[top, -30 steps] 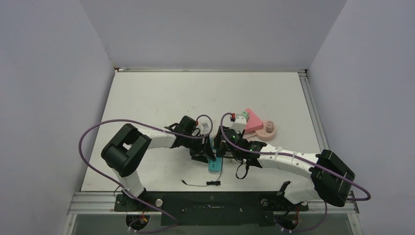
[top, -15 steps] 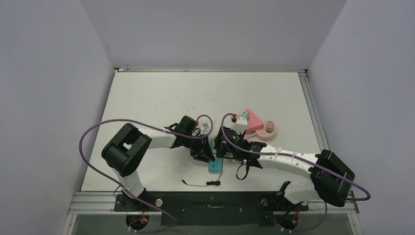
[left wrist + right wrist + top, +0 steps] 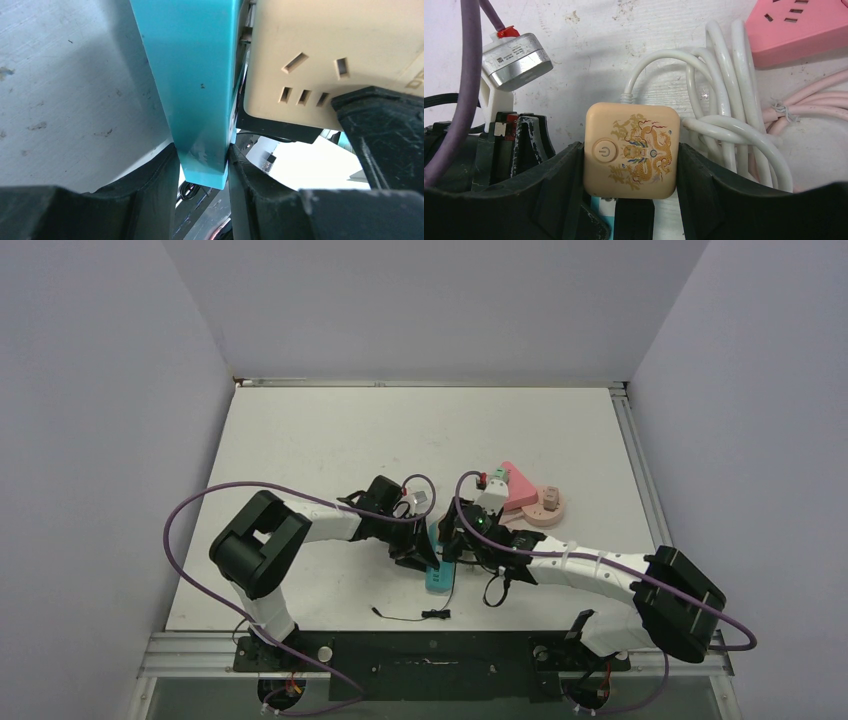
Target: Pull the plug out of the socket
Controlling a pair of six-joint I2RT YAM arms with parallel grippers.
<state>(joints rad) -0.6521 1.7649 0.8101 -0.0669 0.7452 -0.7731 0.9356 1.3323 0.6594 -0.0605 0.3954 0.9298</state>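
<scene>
From above, we cannot make out where the cream cube meets the teal block; it is too small and covered. The left wrist view crops the teal block at its top edge; the right wrist view crops the pink socket.

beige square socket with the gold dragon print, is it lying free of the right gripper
No, the dragon-printed beige square socket sits pinched between the right gripper's black fingers.

Pink power strip — pink cord beside it.
</scene>
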